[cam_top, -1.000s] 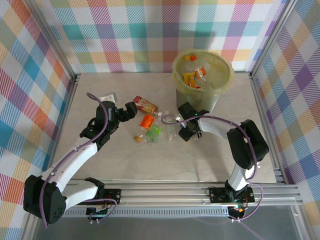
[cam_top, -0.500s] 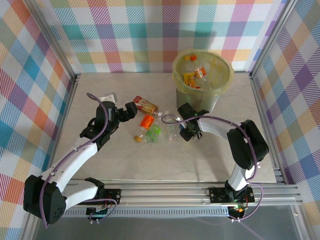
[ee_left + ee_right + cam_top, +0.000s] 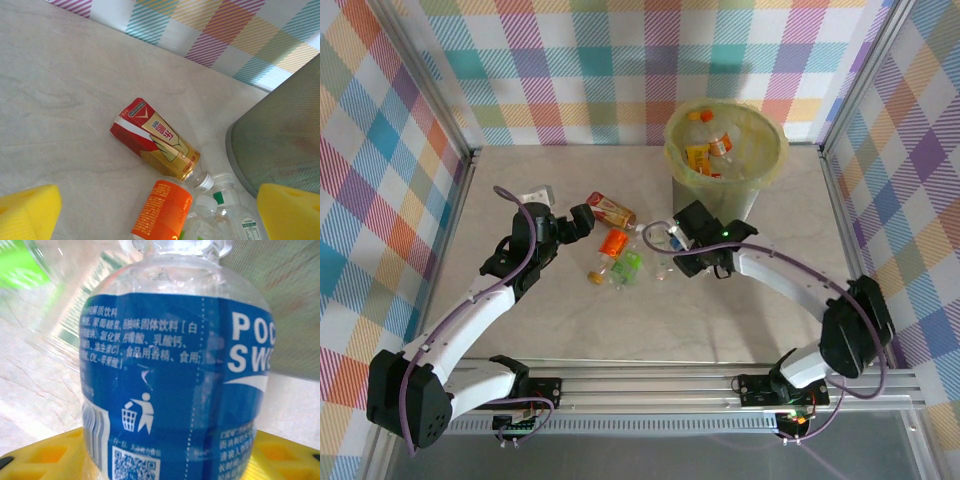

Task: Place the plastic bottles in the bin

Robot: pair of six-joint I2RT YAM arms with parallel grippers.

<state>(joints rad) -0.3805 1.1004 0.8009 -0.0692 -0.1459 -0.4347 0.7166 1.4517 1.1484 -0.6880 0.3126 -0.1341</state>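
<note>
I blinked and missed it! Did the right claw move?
Yes. In the top view the right gripper, holding a blue-label bottle, has shifted up the picture, closer to the foot of the bin.

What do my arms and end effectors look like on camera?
The left arm and right arm match: white links, black joints, a purple cable looping alongside. The left end effector and right end effector are black with yellow pads.
</note>
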